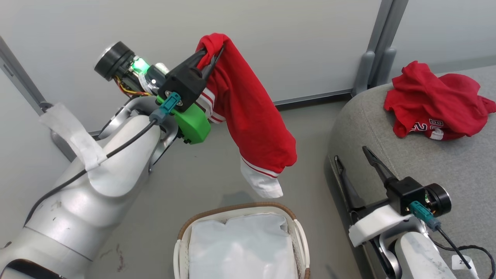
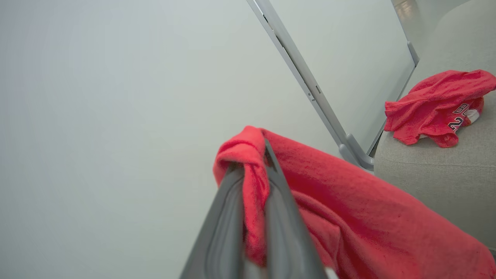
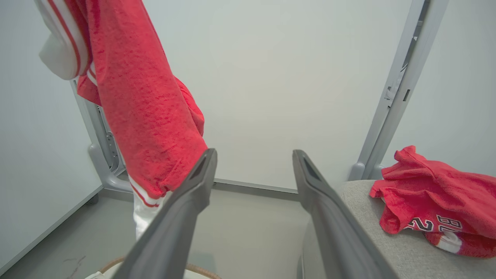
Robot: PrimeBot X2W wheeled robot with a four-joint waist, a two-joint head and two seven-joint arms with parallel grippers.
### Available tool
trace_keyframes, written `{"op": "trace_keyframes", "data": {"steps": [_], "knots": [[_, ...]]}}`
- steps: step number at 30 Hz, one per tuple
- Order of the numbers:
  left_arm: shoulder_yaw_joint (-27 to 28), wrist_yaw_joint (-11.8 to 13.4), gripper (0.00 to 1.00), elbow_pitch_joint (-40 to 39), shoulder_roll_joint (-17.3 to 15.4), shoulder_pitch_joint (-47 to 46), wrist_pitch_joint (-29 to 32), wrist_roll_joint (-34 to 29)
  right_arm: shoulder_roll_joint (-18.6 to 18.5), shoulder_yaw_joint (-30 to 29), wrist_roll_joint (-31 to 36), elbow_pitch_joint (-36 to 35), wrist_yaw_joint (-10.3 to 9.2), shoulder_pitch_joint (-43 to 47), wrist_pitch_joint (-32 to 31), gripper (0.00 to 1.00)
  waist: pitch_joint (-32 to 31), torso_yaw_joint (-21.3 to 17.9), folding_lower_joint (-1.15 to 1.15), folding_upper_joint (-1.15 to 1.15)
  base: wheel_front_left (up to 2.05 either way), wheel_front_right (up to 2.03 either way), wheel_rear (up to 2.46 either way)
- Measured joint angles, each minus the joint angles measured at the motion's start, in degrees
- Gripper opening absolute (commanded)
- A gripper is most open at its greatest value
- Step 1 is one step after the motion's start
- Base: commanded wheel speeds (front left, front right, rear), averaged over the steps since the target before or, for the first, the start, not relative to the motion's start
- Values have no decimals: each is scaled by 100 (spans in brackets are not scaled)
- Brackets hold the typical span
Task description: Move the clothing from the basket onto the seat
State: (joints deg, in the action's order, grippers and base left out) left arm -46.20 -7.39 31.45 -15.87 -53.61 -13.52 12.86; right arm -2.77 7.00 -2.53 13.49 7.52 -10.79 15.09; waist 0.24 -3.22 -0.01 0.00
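- Wall (image 1: 290, 38): pale panels with grey posts, behind everything.
- Floor (image 1: 201, 170): grey, a few dark scuffs at the lower left of the head view.
- Seat (image 1: 426, 155): light grey cushion with a rounded corner, on the robot's right, its back against the wall. Seen also in the left wrist view (image 2: 434, 182) and the right wrist view (image 3: 387, 248).
- Left arm (image 1: 97, 182): pale and raised, reaching up and forward, with a black cable along it.
- Basket (image 1: 217, 215): white with a brown rim, on the floor at bottom centre, left of the seat and apart from it. A white liner (image 1: 240, 248) covers the inside that shows.
- Held garment (image 1: 252, 120): red with white stripes and a white cuff, in the air. It hangs from the left gripper down toward the basket, the cuff just above the far rim and not touching it (clear in the head view). Well left of the seat (image 2: 368, 217) (image 3: 147, 116).
- Jersey (image 1: 438, 104): red with white lettering and numbers, crumpled on the seat top near the wall (image 2: 430, 104) (image 3: 438, 193).
- Right gripper (image 1: 350, 153): low beside the seat's front corner, jaws spread wide, nothing between them (image 3: 254, 153). Near the jersey, not touching it.
- Left gripper (image 1: 214, 49): up high, fingers clamped on a bunched fold at the held garment's top (image 2: 250, 159).
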Motion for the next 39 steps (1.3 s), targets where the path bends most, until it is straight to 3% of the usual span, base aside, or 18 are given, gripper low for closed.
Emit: {"op": "trace_keyframes", "data": {"steps": [12,26,27,29,30,39], "knots": [[-285,-4,0,-363,65,-258,59,114,1,1114,312,53,1,-823,0,100,-74,-3,0,0,0,0,0],[-719,-10,0,-980,232,-281,111,331,0,1789,445,1233,1,-1946,0,100,-93,252,0,0,0,0,0],[-734,-10,0,-1014,241,-281,113,350,0,1818,398,1323,1,-1979,0,64,-95,267,0,0,0,0,0],[-735,-10,0,-1071,247,-280,121,405,0,1829,337,1411,1,-2036,0,6,-96,289,0,0,0,0,0],[-734,-10,0,-1090,247,-280,135,434,0,1827,288,1429,1,-2061,0,0,-97,299,0,0,0,0,0],[-637,56,0,-1104,158,-16,160,740,0,1845,110,1328,1,-2034,0,0,-90,292,0,0,0,0,0]]}}
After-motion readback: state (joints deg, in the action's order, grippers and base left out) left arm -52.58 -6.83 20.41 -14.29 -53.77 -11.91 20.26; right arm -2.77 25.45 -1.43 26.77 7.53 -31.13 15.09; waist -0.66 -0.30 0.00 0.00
